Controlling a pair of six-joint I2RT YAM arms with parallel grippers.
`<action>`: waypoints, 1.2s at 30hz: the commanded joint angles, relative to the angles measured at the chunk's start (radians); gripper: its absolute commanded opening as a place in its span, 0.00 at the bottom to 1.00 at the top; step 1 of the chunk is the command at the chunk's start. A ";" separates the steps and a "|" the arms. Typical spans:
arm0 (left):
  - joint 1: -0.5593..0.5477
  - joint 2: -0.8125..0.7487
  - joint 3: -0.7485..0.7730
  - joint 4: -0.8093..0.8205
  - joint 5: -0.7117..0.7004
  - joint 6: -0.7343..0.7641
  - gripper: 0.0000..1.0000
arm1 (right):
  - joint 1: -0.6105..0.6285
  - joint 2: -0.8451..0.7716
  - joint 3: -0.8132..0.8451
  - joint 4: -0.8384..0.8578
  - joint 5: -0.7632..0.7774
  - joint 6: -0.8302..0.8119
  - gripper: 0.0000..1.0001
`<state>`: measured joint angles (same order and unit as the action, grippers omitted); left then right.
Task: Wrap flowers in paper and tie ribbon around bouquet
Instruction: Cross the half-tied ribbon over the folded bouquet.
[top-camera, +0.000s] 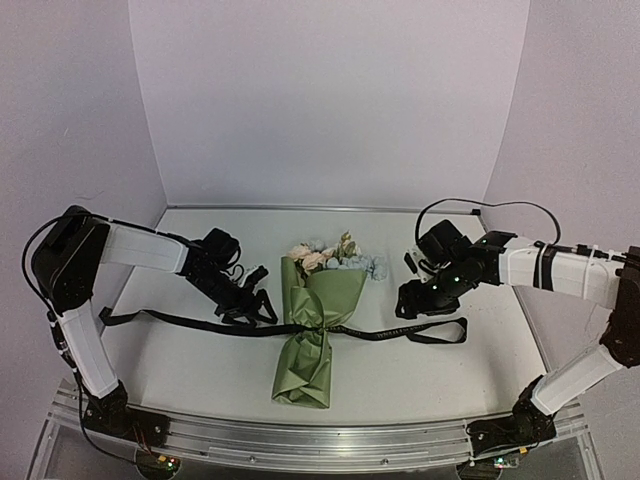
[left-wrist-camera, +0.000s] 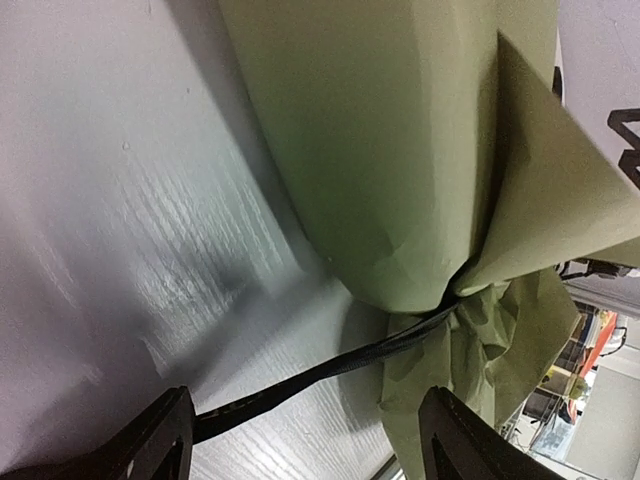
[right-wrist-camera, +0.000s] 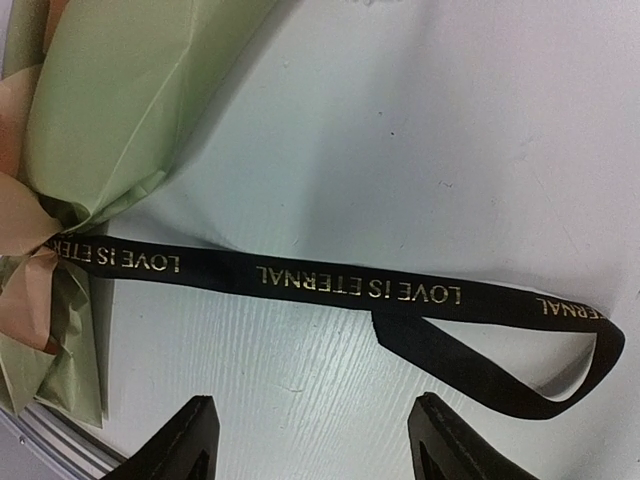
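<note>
The bouquet (top-camera: 318, 325) lies mid-table, its flowers (top-camera: 335, 258) pointing to the far side out of the olive-green paper (left-wrist-camera: 380, 150). The black ribbon (top-camera: 200, 323) crosses the table and cinches the paper's waist (left-wrist-camera: 455, 305). My left gripper (top-camera: 248, 297) sits just left of the bouquet, and in its wrist view the gripper (left-wrist-camera: 308, 405) is open, with the ribbon (left-wrist-camera: 330, 370) running past its left finger (left-wrist-camera: 160, 435). Right of the bouquet, my right gripper (top-camera: 412, 300) is open. In its wrist view the gripper (right-wrist-camera: 315, 402) hovers near the lettered ribbon (right-wrist-camera: 355, 283), which folds back into a loop (right-wrist-camera: 590, 360).
The pale table (top-camera: 180, 370) is enclosed by white walls on three sides. An aluminium rail (top-camera: 300, 437) runs along its near edge between the arm bases. The ribbon's left end (top-camera: 108, 319) trails toward the left wall.
</note>
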<state>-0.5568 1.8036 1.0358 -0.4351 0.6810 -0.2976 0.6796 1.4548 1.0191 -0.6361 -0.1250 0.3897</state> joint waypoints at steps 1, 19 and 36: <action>-0.021 -0.076 -0.046 0.028 0.058 0.024 0.79 | 0.010 -0.001 0.001 0.021 0.000 -0.001 0.67; -0.147 -0.150 -0.129 0.021 -0.164 -0.021 0.62 | 0.024 -0.022 -0.035 0.038 0.016 0.008 0.67; -0.174 -0.186 -0.146 -0.152 -0.376 -0.041 0.51 | 0.026 -0.050 -0.076 0.052 0.032 0.001 0.66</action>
<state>-0.7172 1.6617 0.8947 -0.5175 0.3669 -0.3269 0.6975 1.4455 0.9565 -0.5973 -0.1199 0.3948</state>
